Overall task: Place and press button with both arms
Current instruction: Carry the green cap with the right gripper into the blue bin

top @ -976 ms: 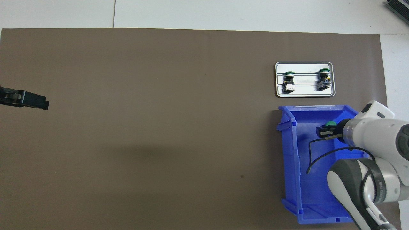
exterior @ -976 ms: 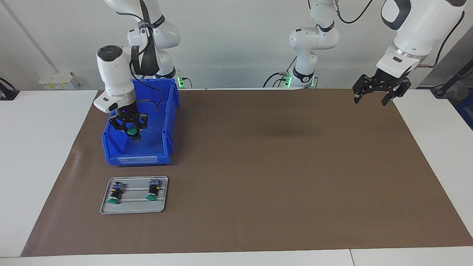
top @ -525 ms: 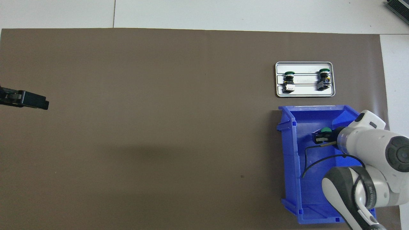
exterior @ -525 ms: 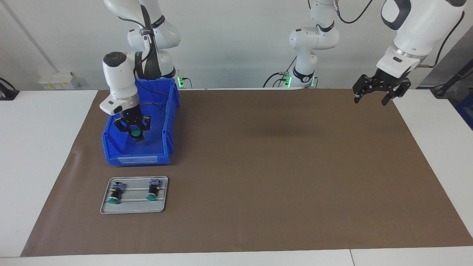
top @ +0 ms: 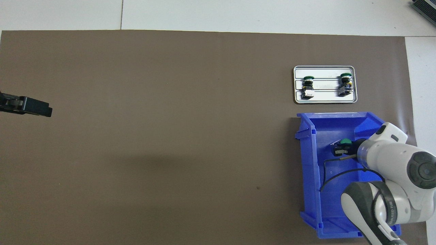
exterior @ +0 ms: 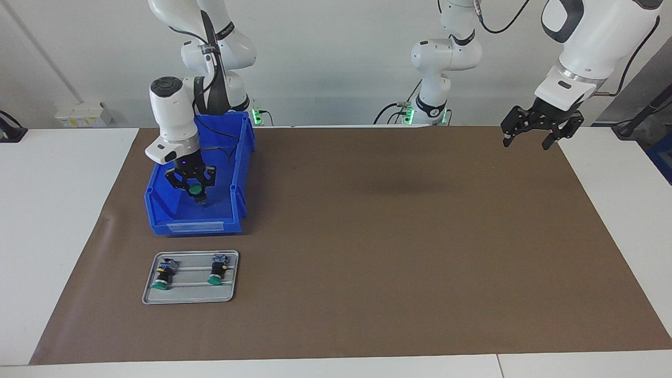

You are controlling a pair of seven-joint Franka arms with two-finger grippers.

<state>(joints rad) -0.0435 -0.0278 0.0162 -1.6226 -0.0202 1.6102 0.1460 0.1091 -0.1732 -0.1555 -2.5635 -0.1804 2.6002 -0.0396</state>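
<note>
My right gripper (exterior: 197, 192) hangs inside the open top of the blue bin (exterior: 173, 216), shut on a green-capped button (exterior: 195, 189). From overhead the same button (top: 345, 142) shows at the tip of the right gripper (top: 341, 147), over the bin (top: 308, 163). Two more buttons (exterior: 161, 276) (exterior: 216, 272) lie on their sides on the grey tray (exterior: 189, 300). My left gripper (exterior: 527, 139) hangs open and holds nothing, over the mat's corner at the left arm's end.
The tray (top: 323, 101) with its two buttons (top: 308, 87) (top: 344, 83) lies just past the bin, farther from the robots. A brown mat (exterior: 399, 252) covers the table between the arms. Only the left gripper's tip (top: 27, 106) shows in the overhead view.
My right gripper has shifted a little over the bin toward the left arm's end, still holding the button. The left arm has not moved.
</note>
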